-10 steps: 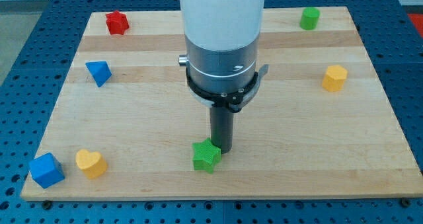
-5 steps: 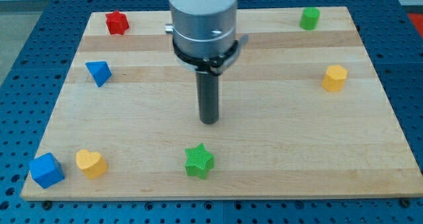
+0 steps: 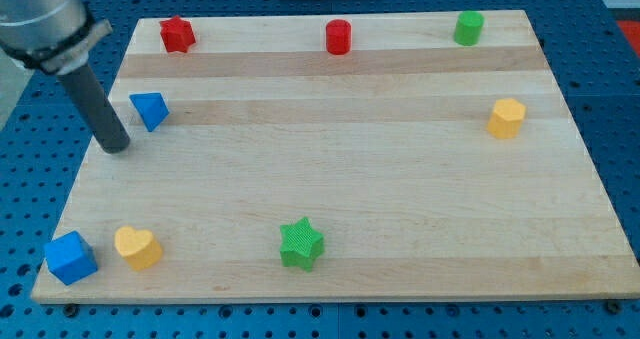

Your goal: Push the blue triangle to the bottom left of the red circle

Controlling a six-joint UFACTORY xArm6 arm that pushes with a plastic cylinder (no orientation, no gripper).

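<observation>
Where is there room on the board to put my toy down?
The big middle is bare, between the blue triangle, red circle, yellow block and green star. The bottom-left corner is crowded: blue cube beside yellow heart. My tip sits left of the triangle.

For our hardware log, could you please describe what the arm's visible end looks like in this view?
At the view's top left, a grey cylindrical housing with a dark band at its base carries a straight, dark, round rod. My tip is its plain blunt end. No cables or markings show, and there is no pincer.

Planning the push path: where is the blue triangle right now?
The blue triangle sits at the board's upper left, just right of my tip, below the red star-like block.
</observation>
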